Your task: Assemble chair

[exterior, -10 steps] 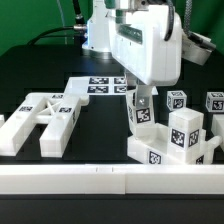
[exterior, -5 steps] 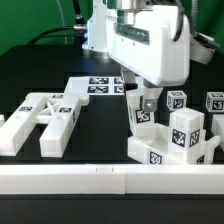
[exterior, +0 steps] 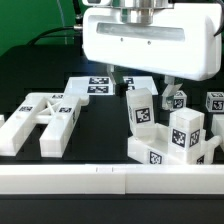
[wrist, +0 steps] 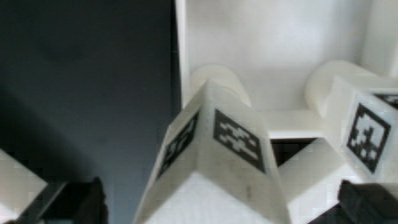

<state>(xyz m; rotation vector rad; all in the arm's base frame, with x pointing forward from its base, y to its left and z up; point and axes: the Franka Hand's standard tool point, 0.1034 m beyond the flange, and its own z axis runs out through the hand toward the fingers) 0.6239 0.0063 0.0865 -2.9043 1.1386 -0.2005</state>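
A white chair leg (exterior: 140,108) with a square tag stands upright on the white seat assembly (exterior: 165,148) at the exterior view's right. My gripper (exterior: 146,88) hangs just above the leg's top, open, its fingers apart on either side. In the wrist view the tagged leg (wrist: 222,140) rises between the two dark fingertips (wrist: 71,200) with a gap on each side, so my gripper (wrist: 217,205) holds nothing. A second tagged post (wrist: 365,125) stands beside it. A white H-shaped chair piece (exterior: 45,120) lies at the left.
The marker board (exterior: 100,85) lies flat at the back middle. Two more tagged white blocks (exterior: 176,100) (exterior: 214,101) stand at the back right. A tall tagged block (exterior: 186,132) stands on the assembly. A white rail (exterior: 110,180) runs along the front.
My gripper was shut on the upright leg; it has now opened and let it go, and the hand has turned broadside to the camera. The leg stays standing.
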